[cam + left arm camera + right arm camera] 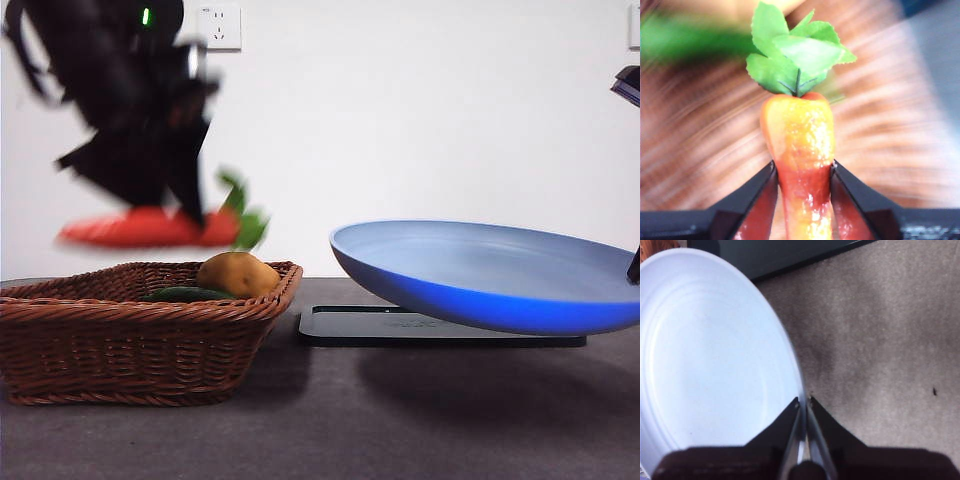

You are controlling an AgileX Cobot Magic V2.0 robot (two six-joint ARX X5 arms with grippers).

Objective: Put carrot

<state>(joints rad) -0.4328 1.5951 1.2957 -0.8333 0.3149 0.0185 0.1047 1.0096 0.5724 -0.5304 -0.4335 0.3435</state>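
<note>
The orange-red carrot [150,228] with green leaves hangs level above the wicker basket [140,335], motion-blurred. My left gripper [185,215] comes down from the upper left and is shut on it. In the left wrist view the carrot [802,145] sits between the two black jaws, leaves pointing away, with the gripper [802,172] clamped on its body. My right gripper [803,402] is shut on the rim of a blue plate [715,360]. That blue plate [490,270] is held tilted in the air above the table at the right.
The basket holds a yellow-brown potato [238,274] and a long green vegetable [185,294]. A flat black tray [430,328] lies on the grey table under the plate. A white wall stands behind.
</note>
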